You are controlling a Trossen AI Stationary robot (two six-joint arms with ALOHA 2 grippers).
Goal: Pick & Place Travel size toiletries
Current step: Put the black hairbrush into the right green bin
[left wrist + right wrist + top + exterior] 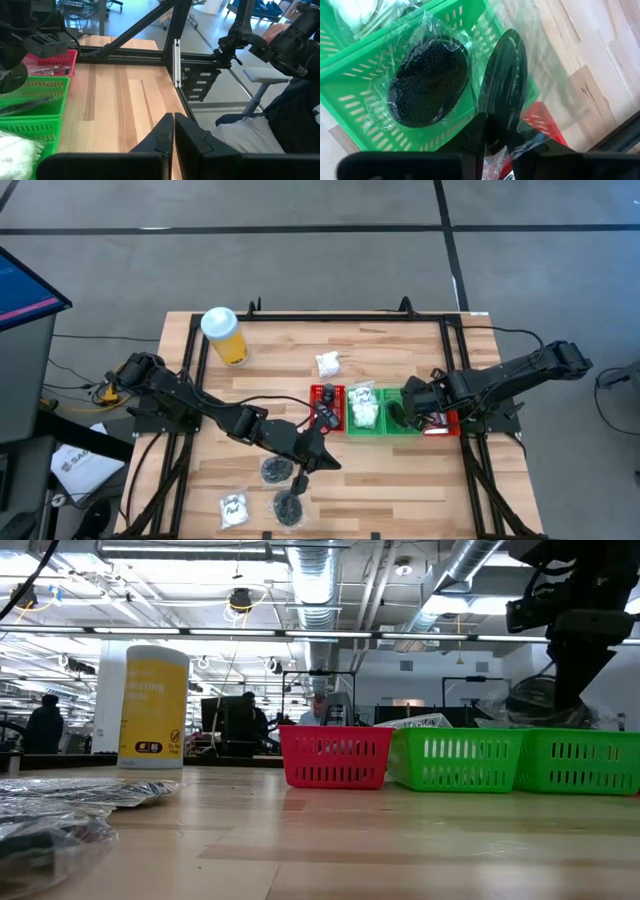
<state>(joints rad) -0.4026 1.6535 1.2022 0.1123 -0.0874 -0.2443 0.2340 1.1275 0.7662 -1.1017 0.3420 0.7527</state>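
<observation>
The right gripper (408, 408) hangs over the green basket (412, 427) on the right of the row of baskets. A clear bag of black round pieces (427, 80) lies inside that basket, its plastic crinkled against the walls. The fingers hold a second bag of black pieces above the basket.

The left gripper (318, 457) sits high over the table near the red basket (326, 408), fingers pressed together and empty (they meet in a thin seam in its own wrist view).

Two more bags of black pieces (275, 470) and a white sachet (233, 507) lie on the table at the front left. Another sachet (328, 364) lies behind the baskets, near the yellow cylinder (226, 335). The middle green basket (363, 429) holds white sachets.
</observation>
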